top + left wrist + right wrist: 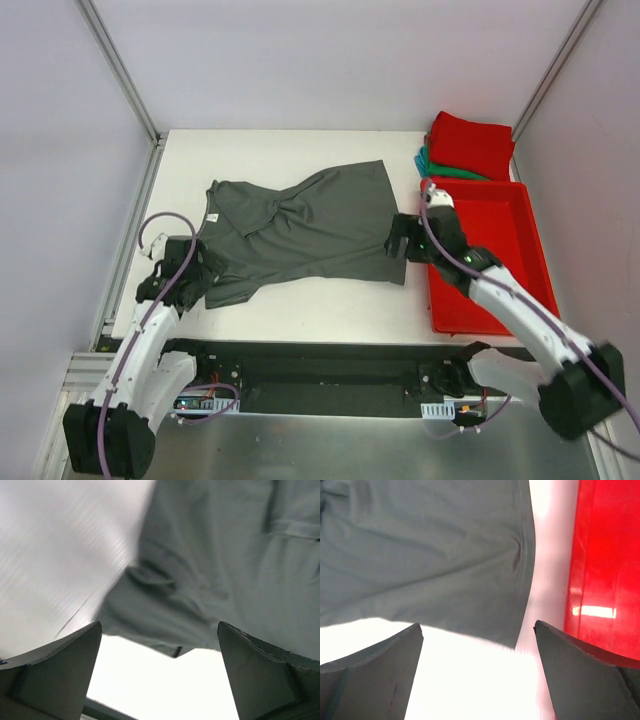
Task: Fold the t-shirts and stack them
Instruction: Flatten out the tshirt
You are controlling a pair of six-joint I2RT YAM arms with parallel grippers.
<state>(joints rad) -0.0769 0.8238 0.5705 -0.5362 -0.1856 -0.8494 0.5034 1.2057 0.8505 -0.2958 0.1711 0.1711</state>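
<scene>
The charcoal t-shirt (310, 225) lies spread on the tabletop (300, 150). Its long axis runs left to right, collar left, hem toward the red tray (500, 215). The left fingers (55, 675) stand apart at its near-left corner and the right fingers (585, 670) stand apart at the hem corner; both are empty. The folded red t-shirt (470, 145) sits on the teal t-shirt (432, 166) beyond the tray.
</scene>
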